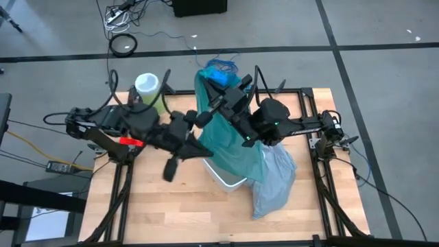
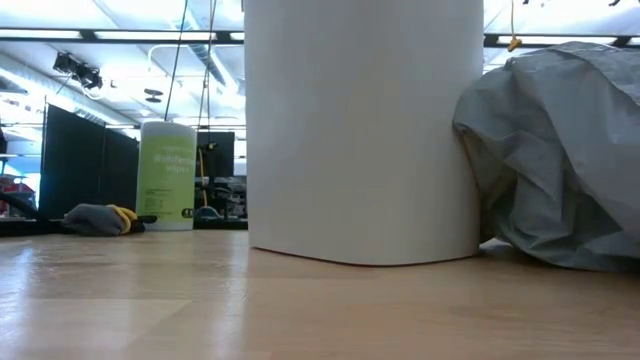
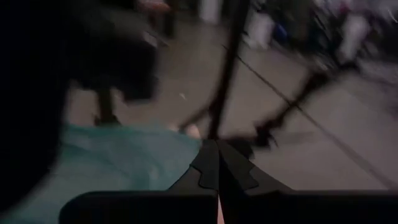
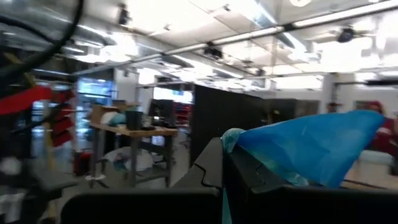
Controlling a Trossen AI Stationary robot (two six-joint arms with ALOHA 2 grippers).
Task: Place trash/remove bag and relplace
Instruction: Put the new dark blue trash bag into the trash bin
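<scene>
Fingers of the right gripper are pinched on the teal bag, which drapes over the white bin at mid-table. Left gripper fingers are pressed together at the teal bag's edge. The grey liner lies slumped just beside the bin. A green canister stands at the table's far left corner.
</scene>
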